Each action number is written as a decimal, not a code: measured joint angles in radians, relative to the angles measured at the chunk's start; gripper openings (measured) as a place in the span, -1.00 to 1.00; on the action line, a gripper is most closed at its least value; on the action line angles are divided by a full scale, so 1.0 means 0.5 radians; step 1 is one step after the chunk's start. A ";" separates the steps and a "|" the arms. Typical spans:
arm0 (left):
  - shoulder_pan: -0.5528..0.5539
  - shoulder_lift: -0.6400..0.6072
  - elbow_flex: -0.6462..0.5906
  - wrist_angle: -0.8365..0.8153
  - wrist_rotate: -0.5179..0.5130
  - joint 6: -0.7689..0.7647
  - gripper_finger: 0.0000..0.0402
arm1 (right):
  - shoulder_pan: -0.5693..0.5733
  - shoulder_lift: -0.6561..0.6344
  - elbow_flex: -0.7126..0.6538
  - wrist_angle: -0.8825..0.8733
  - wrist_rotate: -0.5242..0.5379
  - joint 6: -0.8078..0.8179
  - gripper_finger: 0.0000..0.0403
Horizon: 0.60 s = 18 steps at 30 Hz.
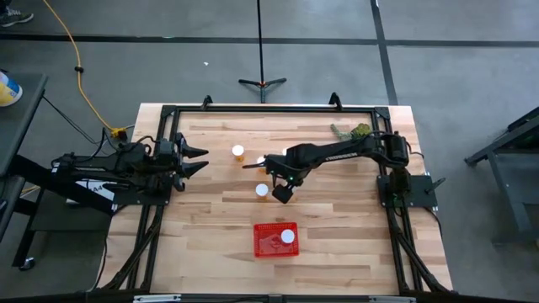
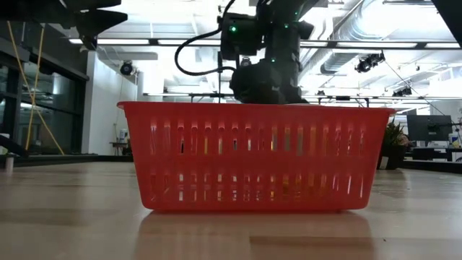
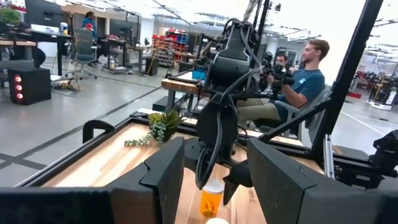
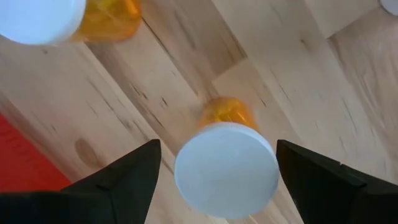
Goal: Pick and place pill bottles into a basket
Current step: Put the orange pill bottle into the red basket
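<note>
My right gripper (image 1: pixel 265 164) points down at mid-table, open, over an upright orange pill bottle with a white cap (image 4: pixel 226 168). Its fingers (image 4: pixel 127 177) stand on either side of the cap with a gap on each side. In the left wrist view the same bottle (image 3: pixel 211 198) stands on the wood below those fingers. Three more bottles stand on the table (image 1: pixel 238 152) (image 1: pixel 262 191). The red basket (image 1: pixel 266 244) sits toward the near edge with one white-capped bottle (image 1: pixel 288 236) in it. My left gripper (image 1: pixel 200 160) waits open and level at the left edge.
A green leafy clump (image 1: pixel 354 130) lies at the far right of the table. The black frame rail (image 1: pixel 269 108) runs round the table's edges. In the low view the basket (image 2: pixel 253 155) fills the foreground. People sit in the room beyond the table (image 3: pixel 298 81).
</note>
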 joint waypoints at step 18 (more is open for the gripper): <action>0.000 0.000 0.000 0.003 0.003 0.000 0.05 | 0.003 0.035 0.000 -0.021 -0.024 -0.012 0.49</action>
